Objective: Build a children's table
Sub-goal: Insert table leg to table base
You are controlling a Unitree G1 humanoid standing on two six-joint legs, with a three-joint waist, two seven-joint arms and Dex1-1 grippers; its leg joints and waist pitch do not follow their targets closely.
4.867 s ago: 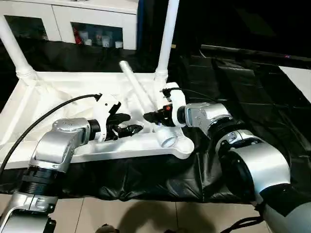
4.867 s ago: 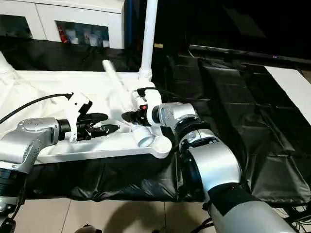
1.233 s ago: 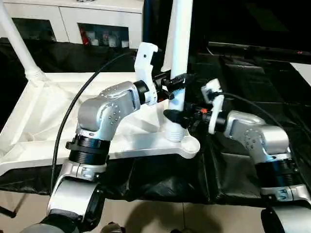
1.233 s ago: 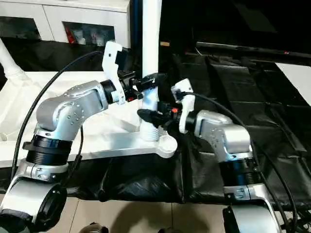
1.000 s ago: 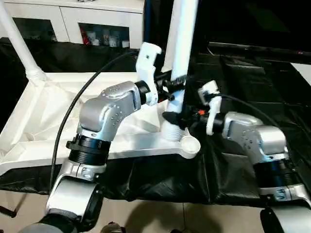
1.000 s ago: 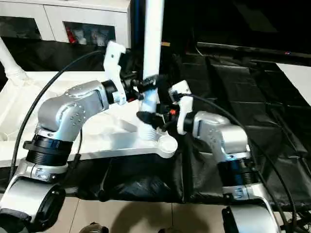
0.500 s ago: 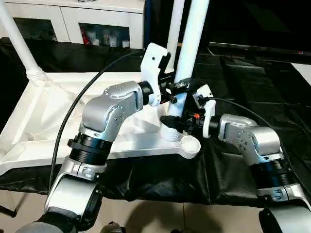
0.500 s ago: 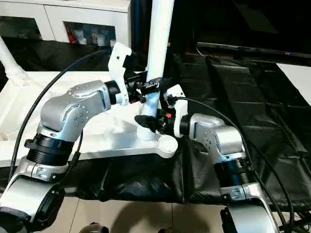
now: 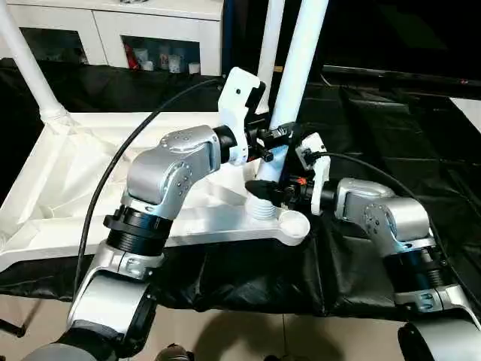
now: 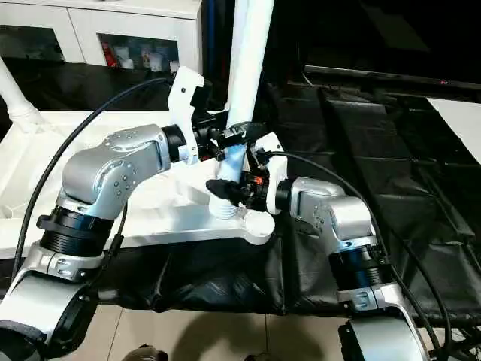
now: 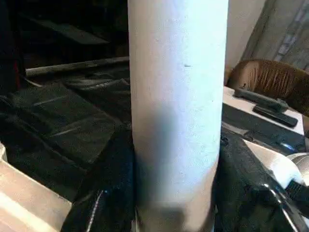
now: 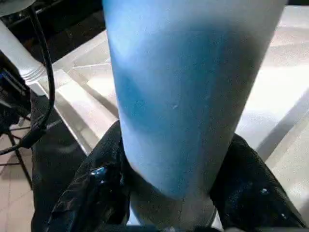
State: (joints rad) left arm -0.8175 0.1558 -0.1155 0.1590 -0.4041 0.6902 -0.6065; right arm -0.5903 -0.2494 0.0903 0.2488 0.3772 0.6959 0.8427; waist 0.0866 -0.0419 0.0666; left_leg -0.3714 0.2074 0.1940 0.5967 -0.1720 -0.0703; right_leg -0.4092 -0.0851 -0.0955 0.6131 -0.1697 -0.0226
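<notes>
Both tools clamping leg (image 9: 297,68): left tool (image 9: 279,135) higher, right tool (image 9: 264,188) near flared end. Leg standing tilted in near corner socket (image 9: 293,222) of upturned table top (image 9: 60,180). Next: left tool letting go.

Upturned white children's table (image 9: 68,188) — near-corner leg (image 9: 297,83) tilted, clamped.

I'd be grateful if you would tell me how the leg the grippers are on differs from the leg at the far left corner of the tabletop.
The near leg has the left gripper and the right gripper closed round it; the far left leg stands free. The near leg's base stands tilted in the near right corner socket, while the far left leg is seated in its corner. They lean in opposite directions. Both are white tapered tubes.
</notes>
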